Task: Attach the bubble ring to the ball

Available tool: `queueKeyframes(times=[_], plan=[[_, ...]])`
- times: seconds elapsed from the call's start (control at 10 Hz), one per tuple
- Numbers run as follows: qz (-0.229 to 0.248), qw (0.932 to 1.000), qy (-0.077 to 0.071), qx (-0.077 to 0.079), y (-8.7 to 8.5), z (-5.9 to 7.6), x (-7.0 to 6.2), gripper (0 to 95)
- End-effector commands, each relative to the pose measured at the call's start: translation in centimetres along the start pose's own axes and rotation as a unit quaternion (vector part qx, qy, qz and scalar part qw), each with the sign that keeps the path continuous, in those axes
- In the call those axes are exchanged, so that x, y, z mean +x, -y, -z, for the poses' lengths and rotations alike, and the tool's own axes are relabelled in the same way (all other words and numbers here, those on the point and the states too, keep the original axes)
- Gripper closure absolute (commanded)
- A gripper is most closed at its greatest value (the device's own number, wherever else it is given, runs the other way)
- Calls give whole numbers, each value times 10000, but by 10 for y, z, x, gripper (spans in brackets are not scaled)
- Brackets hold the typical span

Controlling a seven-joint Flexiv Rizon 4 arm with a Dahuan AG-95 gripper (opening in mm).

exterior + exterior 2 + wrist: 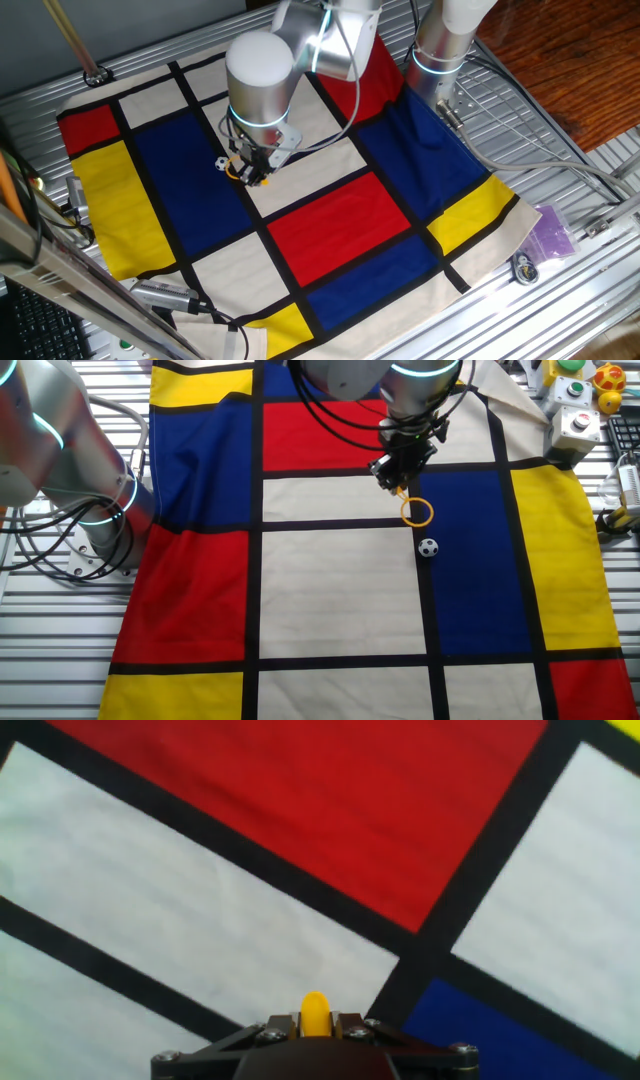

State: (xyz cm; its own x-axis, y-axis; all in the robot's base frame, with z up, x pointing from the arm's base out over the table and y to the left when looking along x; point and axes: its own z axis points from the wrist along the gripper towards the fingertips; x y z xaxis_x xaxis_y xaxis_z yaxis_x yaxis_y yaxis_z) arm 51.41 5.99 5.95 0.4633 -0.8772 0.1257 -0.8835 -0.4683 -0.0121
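Two-finger gripper (pixel 400 482) clamped on handle of thin orange-yellow plastic hoop (pixel 417 512), hanging just short of tiny black-and-white ball (pixel 428 547) on blue cloth panel, beyond the ring.

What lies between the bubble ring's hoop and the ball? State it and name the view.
Nothing: in the other fixed view the bubble ring, held by the gripper, hangs just short of the ball, with only bare blue cloth between them.

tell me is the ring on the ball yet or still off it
Off. The bubble ring hangs from the shut gripper by its handle, while the ball sits apart on the cloth.
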Motion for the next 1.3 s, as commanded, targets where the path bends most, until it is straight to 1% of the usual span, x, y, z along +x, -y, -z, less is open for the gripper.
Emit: queueKeyframes(times=[0.1, 0.2, 0.4, 0.5, 0.6, 0.9, 1.3], plan=[[122, 9999, 69, -18, 6, 0, 1, 950], [40, 10000, 61, -15, 6, 2, 3, 950], [10, 10000, 55, -22, 7, 3, 4, 950], [-83, 9999, 79, -49, 8, 3, 3, 950], [-291, 9994, 170, -97, 8, 4, 3, 950], [-544, 9981, 270, -129, 8, 4, 3, 950], [-818, 9962, 248, -140, 8, 4, 3, 950]])
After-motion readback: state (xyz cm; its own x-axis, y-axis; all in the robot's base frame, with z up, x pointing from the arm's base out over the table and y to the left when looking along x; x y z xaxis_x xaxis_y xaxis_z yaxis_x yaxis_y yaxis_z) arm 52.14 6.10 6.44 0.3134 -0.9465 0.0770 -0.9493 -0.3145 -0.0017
